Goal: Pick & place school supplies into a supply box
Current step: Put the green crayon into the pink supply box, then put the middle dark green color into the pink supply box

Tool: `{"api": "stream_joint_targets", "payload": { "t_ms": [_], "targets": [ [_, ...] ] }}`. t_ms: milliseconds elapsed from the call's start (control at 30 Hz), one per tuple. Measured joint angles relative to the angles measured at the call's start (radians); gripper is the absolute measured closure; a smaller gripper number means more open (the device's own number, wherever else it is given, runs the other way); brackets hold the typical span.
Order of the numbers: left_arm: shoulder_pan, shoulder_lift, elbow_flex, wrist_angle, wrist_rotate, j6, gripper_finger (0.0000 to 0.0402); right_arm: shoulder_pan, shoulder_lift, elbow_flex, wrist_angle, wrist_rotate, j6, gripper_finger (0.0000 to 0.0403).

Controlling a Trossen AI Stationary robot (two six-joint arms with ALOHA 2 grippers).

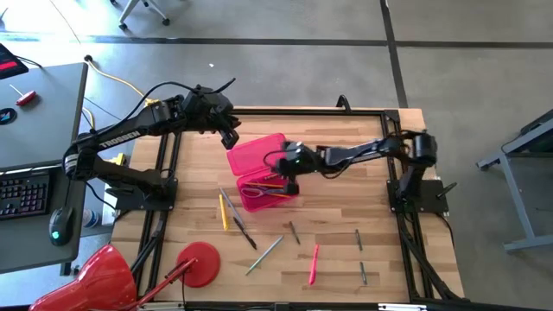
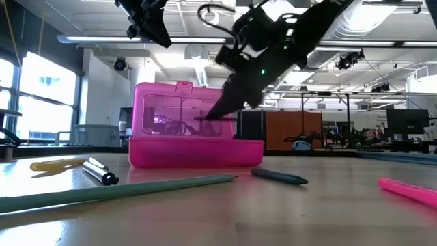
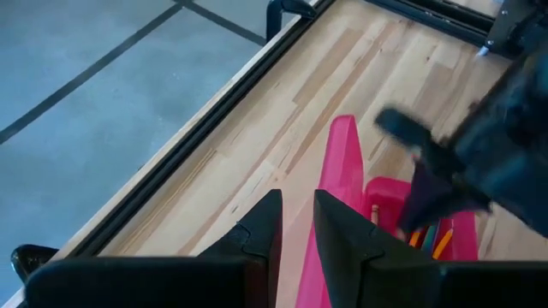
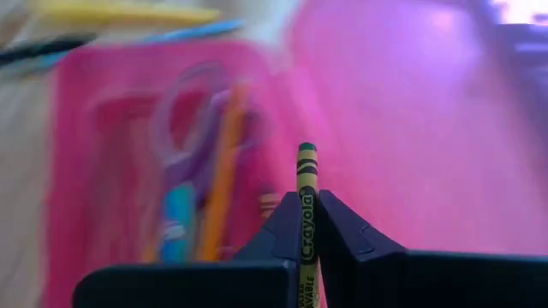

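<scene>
High view has the right gripper (image 1: pixel 289 177) clenched on a yellow-green Crayola crayon (image 4: pixel 306 224) over the open bright pink plastic supply box (image 1: pixel 259 168) mid-table. Left gripper (image 1: pixel 232 134) hovers behind the lid, fingers apart. Loose pencils (image 1: pixel 263 255) dot the light wood tabletop (image 1: pixel 346 259); grey concrete floor (image 1: pixel 467 78) all round.

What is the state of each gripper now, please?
Left gripper: open, empty, above the pink plastic supply box.
Right gripper: shut on a yellow-green Crayola crayon.

Dark arms, blk cables (white TROSSEN lettering on left).
</scene>
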Motion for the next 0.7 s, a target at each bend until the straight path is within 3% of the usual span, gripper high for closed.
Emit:
{"api": "stream_joint_targets", "payload": {
  "t_ms": [100,367,700],
  "targets": [
    [0.000,0.000,0.000,-0.001,0.000,0.013,0.0300,0.002,0.047,0.034,-0.021,-0.055,-0.060,0.0399],
    [0.000,0.000,0.000,-0.025,0.003,0.035,0.0300,-0.009,0.106,0.037,-0.027,-0.015,-0.052,0.0399],
    [0.000,0.000,0.000,-0.029,0.007,0.046,0.0300,-0.009,0.107,0.037,0.014,0.001,-0.109,0.0352]
  ]
}}
